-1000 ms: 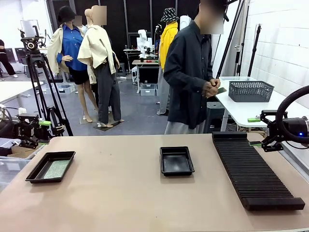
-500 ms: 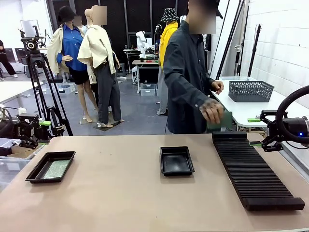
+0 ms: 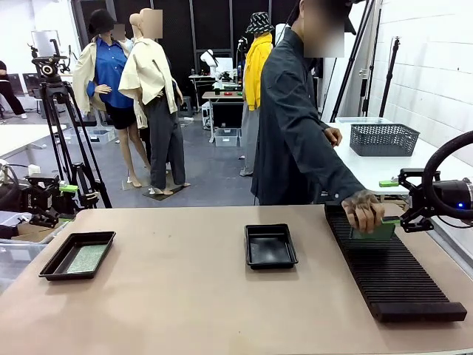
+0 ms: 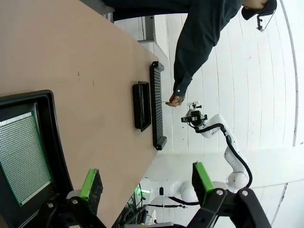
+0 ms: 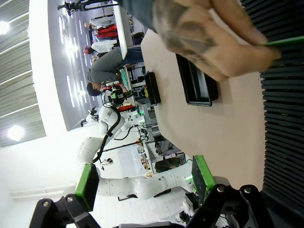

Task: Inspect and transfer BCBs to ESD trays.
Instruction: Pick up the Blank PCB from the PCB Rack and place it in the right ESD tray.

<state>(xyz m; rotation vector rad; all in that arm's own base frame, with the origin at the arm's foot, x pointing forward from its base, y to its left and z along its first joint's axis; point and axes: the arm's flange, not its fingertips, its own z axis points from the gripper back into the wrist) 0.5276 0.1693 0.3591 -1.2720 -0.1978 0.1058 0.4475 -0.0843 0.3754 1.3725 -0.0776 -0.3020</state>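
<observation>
Person's hand (image 3: 363, 208) is down over the far end of the long black slotted rack (image 3: 392, 274) that runs along the table's (image 3: 185, 310) right edge. It pinches a green BCB (image 3: 373, 231) on edge, probably so it drops upright into a slot where the arm beside it can reach it. Can't tell whether the board is seated yet. In the right wrist view the same hand (image 5: 209, 42) is very close, with the board a thin green sliver (image 5: 280, 42) above the ribs. The right gripper (image 5: 145, 183) waits just off the right edge beside the rack, jaws wide apart and holding nothing. The left gripper (image 4: 146, 180) is parked off the left edge, jaws also spread and empty, looking down at the ESD tray (image 3: 49, 271) by the left edge. That tray already has one BCB (image 3: 87, 258) lying flat on its floor. The second ESD tray (image 3: 250, 248) sits mid-table toward the far edge and looks bare inside, likely the next drop spot. Versus a second ago, the person was turned toward the back table with hands together, then swung the board over, and now it's at the rack. Neither arm has moved, and both trays are unchanged.
</observation>
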